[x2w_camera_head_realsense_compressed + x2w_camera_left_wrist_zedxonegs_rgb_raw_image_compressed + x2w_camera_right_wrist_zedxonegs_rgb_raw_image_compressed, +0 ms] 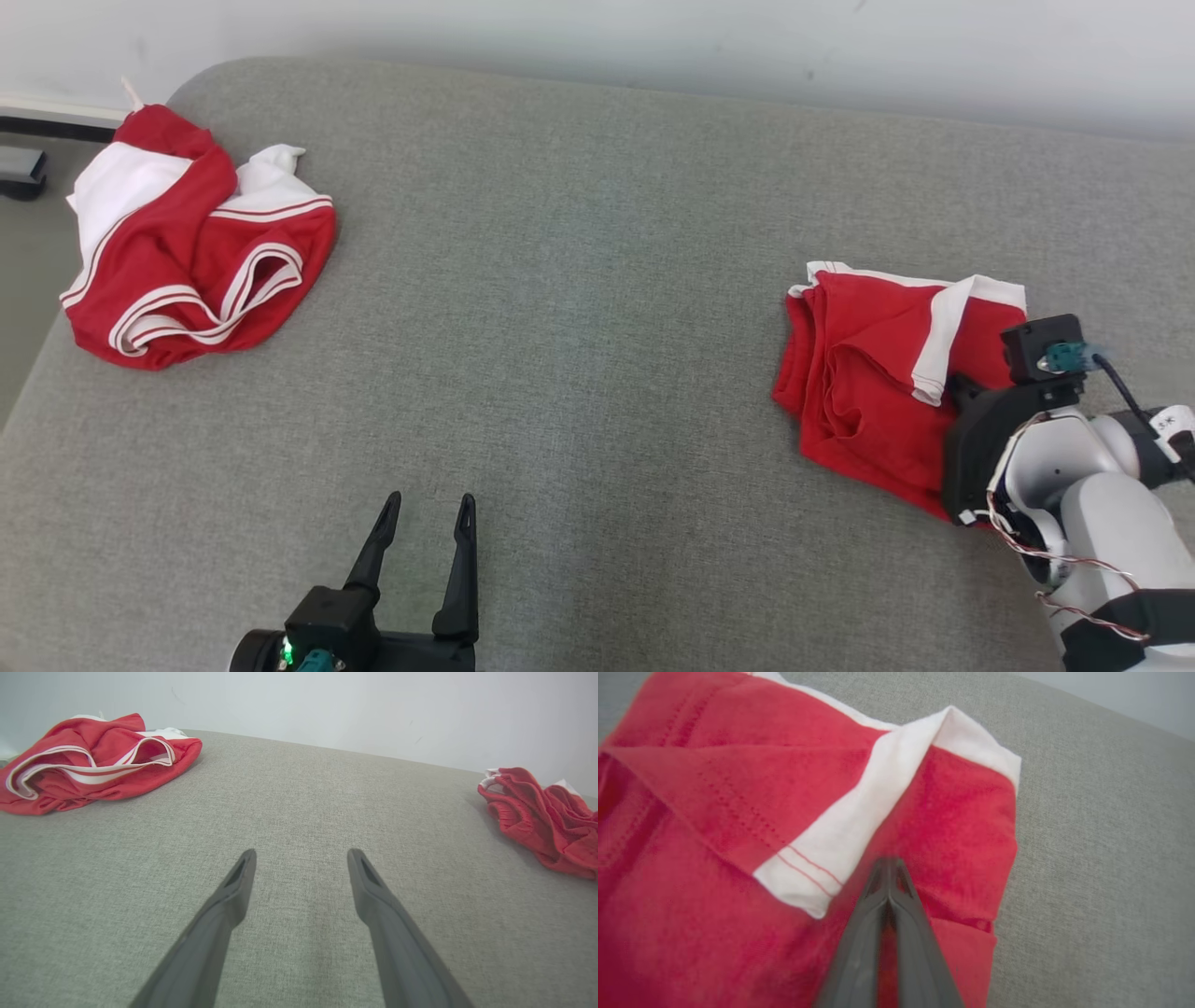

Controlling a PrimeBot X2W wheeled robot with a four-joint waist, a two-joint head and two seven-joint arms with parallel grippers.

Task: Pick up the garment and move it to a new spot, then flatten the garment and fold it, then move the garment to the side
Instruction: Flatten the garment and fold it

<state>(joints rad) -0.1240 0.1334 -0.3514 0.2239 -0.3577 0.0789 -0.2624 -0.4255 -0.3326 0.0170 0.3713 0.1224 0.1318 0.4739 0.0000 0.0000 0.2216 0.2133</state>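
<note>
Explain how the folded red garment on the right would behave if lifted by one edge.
Probably floppy: the folded garment shows soft creases, so its layers would likely droop and unfold. It looks thin, so likely light.

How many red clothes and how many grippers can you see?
Red and white garments: 2 (crumpled garment, folded garment)
Grippers: 2 (left gripper, right gripper)
Total: 4
</note>
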